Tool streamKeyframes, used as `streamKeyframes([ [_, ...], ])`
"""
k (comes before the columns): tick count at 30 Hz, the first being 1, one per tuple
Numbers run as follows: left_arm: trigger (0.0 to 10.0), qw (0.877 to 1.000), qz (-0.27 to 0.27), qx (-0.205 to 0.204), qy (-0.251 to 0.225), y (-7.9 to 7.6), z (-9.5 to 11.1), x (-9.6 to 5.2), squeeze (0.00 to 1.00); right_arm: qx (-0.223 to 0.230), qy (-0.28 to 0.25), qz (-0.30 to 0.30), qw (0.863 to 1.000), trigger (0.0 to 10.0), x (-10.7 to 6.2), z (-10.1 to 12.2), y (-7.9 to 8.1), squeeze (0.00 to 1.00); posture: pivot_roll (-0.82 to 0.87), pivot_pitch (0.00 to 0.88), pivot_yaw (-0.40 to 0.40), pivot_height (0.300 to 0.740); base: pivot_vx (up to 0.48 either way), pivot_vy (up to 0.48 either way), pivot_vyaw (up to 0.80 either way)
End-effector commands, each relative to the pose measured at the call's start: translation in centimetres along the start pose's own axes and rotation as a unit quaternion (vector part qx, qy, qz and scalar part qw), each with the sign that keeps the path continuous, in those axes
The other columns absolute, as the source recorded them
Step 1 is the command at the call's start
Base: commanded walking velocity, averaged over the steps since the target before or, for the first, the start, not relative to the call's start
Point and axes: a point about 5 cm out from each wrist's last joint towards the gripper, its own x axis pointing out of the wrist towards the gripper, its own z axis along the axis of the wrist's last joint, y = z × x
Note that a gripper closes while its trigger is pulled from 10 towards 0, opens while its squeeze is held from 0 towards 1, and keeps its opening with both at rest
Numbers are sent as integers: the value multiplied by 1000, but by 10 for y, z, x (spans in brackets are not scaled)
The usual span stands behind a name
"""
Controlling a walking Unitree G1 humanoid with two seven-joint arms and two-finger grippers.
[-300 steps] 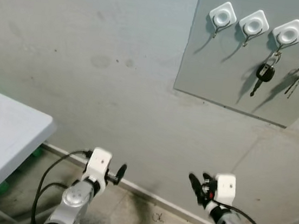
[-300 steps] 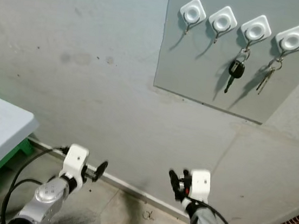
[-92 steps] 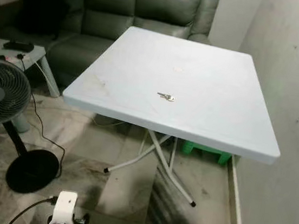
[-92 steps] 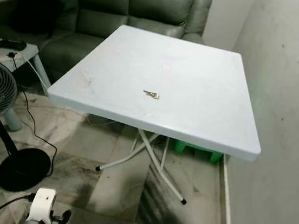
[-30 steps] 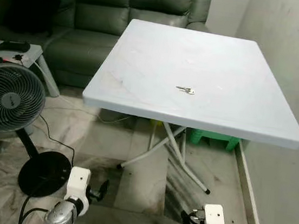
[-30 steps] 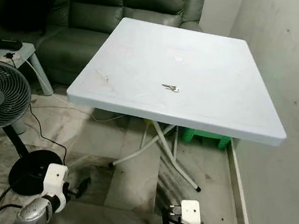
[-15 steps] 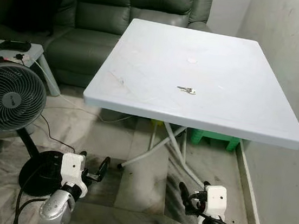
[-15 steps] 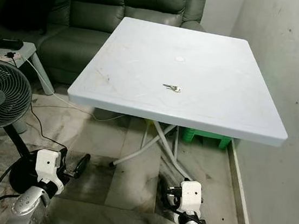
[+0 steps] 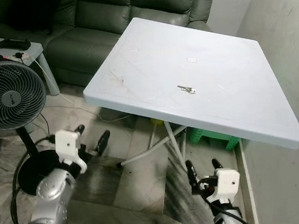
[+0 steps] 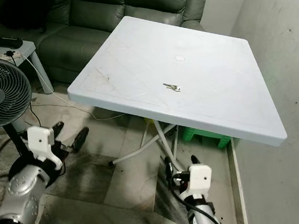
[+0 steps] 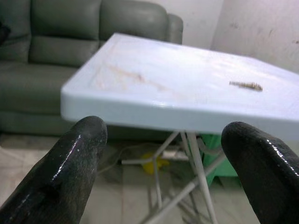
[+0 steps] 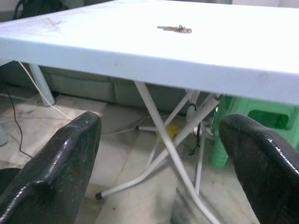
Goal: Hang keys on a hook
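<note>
White folding counter (image 9: 142, 84) on crossed metal legs, set beside a pale scuffed wall (image 9: 298, 59). Dark green sofa (image 9: 97, 7) behind it. Standing fan (image 9: 9, 97) and small white side table (image 9: 34, 54) near the sofa. Green object under the counter (image 10: 206, 136), possibly a stool. Marbled tile floor (image 9: 135, 181).

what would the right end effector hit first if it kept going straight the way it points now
Probably the near edge of the white square plastic table, or it slips just under it onto the white folding legs; depth is unclear. The right end effector is open.
</note>
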Motion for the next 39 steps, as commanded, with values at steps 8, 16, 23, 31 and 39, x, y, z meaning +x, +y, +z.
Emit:
streamKeyframes([
  [8,10000,1000,5,4,-10,5,28,18,0,-6,-51,0,999,10000,15,36,-7,0,-53,0,2,740,0,0,0],
  [16,10000,999,-7,0,-54,-17,51,17,0,6,-104,4,995,10000,10,64,-1,0,-55,0,6,740,0,0,0],
  [23,10000,999,0,-7,-32,-20,36,-4,0,38,-84,8,996,10000,-8,48,10,0,-51,0,6,740,0,0,0],
  [31,10000,1000,-2,-1,-20,-18,38,-9,0,34,-87,6,996,10000,-6,56,7,0,-47,0,8,740,0,0,0],
  [39,10000,1000,-5,-2,-13,-22,40,-12,0,37,-80,15,996,10000,-6,58,12,0,-38,0,5,740,92,0,0],
])
